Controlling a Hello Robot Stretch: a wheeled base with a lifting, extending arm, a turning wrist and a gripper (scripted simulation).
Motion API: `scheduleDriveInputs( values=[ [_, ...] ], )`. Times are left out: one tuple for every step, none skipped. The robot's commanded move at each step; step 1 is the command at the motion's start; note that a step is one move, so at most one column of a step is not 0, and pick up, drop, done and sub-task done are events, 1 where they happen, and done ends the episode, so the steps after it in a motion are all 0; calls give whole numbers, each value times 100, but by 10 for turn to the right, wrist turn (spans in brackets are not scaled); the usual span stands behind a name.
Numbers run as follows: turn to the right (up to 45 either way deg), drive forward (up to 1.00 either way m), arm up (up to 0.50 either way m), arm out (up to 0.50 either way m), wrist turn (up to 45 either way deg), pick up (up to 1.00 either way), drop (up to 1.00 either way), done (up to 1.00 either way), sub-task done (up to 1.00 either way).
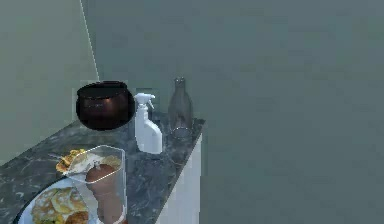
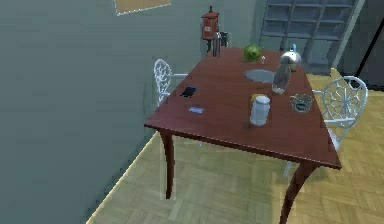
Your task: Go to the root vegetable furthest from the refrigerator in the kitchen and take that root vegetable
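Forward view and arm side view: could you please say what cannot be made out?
Forward view: the plate of food is cut off by the bottom edge.
Arm side view: the dark thing on the table is too small to name.
Arm side view: the wall picture is cut off by the top edge.

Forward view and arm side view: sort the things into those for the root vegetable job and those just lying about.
For the job: maybe the yellowish food; I cannot tell what it is.
Lying about: black pot, spray bottle, glass bottle, wooden table, white chair, white cup, green round thing.
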Motion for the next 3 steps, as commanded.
scheduleDriveInputs(
  values=[
    [-450,0,0,0,0,0,0,0,0],
    [-450,0,0,0,0,0,0,0,0],
    [-450,0,0,0,0,0,0,0,0]
  ],
)
